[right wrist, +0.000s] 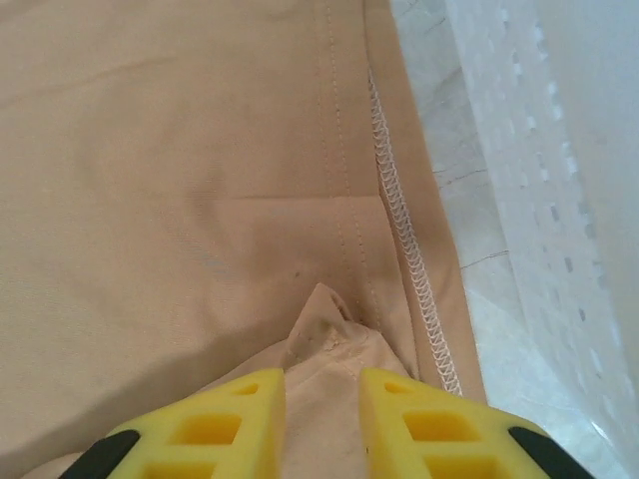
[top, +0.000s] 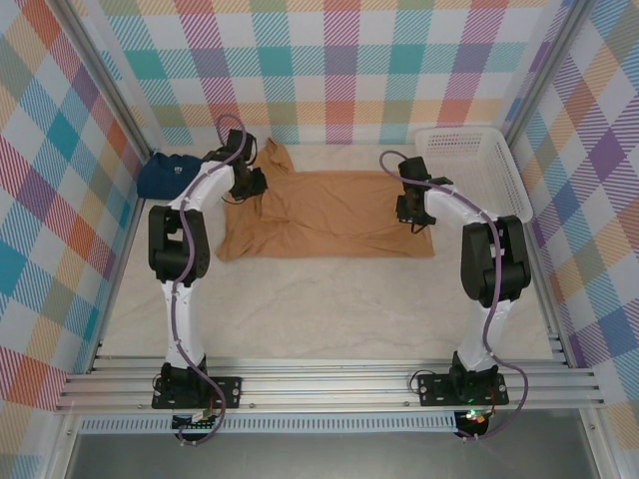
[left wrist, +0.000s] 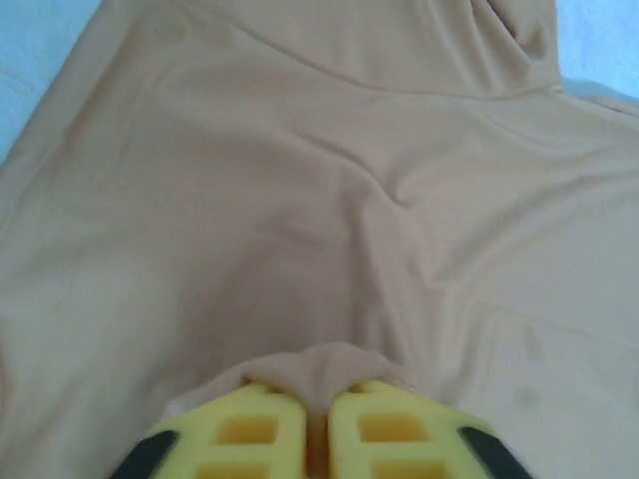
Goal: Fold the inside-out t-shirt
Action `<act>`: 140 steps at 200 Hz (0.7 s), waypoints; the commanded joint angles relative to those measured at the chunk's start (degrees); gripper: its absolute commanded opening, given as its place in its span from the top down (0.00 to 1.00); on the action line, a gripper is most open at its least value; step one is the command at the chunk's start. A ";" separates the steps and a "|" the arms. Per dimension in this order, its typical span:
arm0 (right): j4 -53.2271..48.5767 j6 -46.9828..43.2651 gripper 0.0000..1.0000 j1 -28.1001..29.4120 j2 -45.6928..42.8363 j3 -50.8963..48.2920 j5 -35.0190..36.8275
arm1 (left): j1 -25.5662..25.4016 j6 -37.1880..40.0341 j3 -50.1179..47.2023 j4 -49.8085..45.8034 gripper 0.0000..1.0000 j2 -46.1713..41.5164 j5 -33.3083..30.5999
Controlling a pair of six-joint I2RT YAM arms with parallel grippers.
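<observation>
You are working on a cream, faintly textured table top (top: 329,309), boxed in by walls of pastel plaid cloth (top: 339,70), with silver aluminium rails (top: 329,384) along the near edge where both arms are bolted.

At the far right corner stands a white perforated plastic basket (top: 519,190); you can see its own white mesh floor and walls. The right wrist view shows its side (right wrist: 559,200) just beside the shirt's edge. At the far left lies a folded navy-blue shirt (top: 165,175), close to the left arm.

The tan inside-out t-shirt (top: 329,215) lies spread flat across the far middle of the table, between the two grippers, with one sleeve pointing towards the back wall.

Your left gripper (top: 252,185) is just above the shirt's left end. Its yellow fingers (left wrist: 250,429) are almost together, pinching a small ridge of tan fabric (left wrist: 300,200).

Your right gripper (top: 407,215) sits at the right end, by the white overlock stitching (right wrist: 399,220). Its jaws stand a little apart with a bunched fold between them; you cannot tell whether they press it.
</observation>
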 commanded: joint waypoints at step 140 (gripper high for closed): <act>-4.28 -5.11 0.68 1.52 -1.14 -7.76 -1.50 | 0.88 -7.98 -45.11 21.32 0.43 -25.00 7.18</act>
